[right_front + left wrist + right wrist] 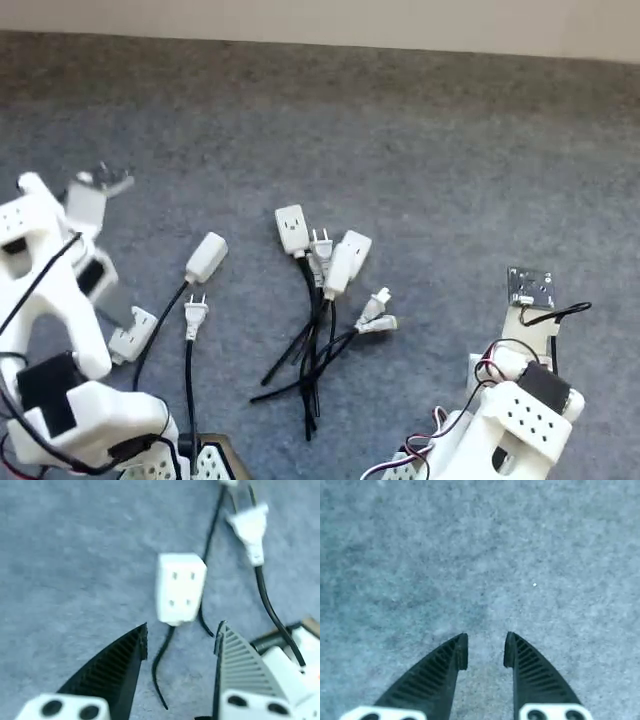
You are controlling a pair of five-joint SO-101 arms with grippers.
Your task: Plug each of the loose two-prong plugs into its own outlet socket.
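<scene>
Several white two-prong plugs and outlet sockets on black cords lie on the grey carpet. One socket (132,335) lies by the left arm, with a loose plug (196,312) and another socket (208,256) close by. In the left wrist view my left gripper (181,637) is open just short of a socket (180,587), slots facing up; a plug (248,527) lies beyond it. A middle cluster holds three sockets and several plugs (378,298) (378,323). My right gripper (485,650) is slightly open over bare carpet.
Black cords (310,360) tangle and run toward the front edge from the middle cluster. The right arm (520,405) sits at the front right, apart from the plugs. Bare carpet (400,130) stretches across the far half up to a pale wall strip.
</scene>
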